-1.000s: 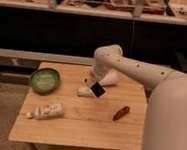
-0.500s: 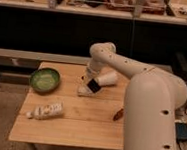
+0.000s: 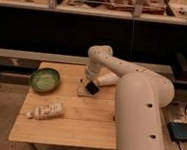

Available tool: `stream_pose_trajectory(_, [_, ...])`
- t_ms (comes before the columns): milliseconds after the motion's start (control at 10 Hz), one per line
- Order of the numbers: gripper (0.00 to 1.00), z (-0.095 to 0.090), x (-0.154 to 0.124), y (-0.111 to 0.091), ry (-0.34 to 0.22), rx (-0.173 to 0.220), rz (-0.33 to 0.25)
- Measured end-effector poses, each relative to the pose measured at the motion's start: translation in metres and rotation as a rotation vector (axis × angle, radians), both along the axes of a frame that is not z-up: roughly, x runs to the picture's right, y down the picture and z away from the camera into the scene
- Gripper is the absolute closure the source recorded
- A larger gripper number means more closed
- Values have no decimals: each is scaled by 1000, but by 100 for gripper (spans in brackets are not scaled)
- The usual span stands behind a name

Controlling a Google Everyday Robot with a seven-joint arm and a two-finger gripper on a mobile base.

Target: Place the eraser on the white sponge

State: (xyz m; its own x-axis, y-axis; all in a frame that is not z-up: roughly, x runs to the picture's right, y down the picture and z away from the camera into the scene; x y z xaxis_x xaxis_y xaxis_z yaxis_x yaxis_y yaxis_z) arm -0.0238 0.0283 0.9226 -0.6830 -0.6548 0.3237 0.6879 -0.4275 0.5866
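Note:
My gripper hangs from the white arm over the middle of the wooden table. It is letting go of the eraser, a small tilted black block. The eraser is right over the white sponge, a pale pad lying flat on the table, and covers its right end. I cannot tell whether eraser and sponge touch. The slim reddish-brown stick is hidden behind my arm.
A green bowl stands at the table's left. A white bottle lies on its side at the front left. A white paper cup lies just right of the gripper. My arm's big white body covers the table's right side.
The gripper has carried the eraser down and a little to the left, over the sponge. The arm now hides the reddish-brown stick.

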Motion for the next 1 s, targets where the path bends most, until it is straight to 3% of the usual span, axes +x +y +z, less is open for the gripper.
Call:
stream_pose_trajectory(100, [54, 3, -2, 2, -2, -4, -4])
stream_pose_trajectory(300, [30, 5, -15, 11, -17, -22, -30])
stream_pose_trajectory(400, [24, 5, -20, 13, -24, -24, -38])
stream_pose_trajectory(700, [20, 7, -32, 17, -29, -11, -87])
stream_pose_trajectory(1000, [20, 11, -34, 6, 3, 47, -107])
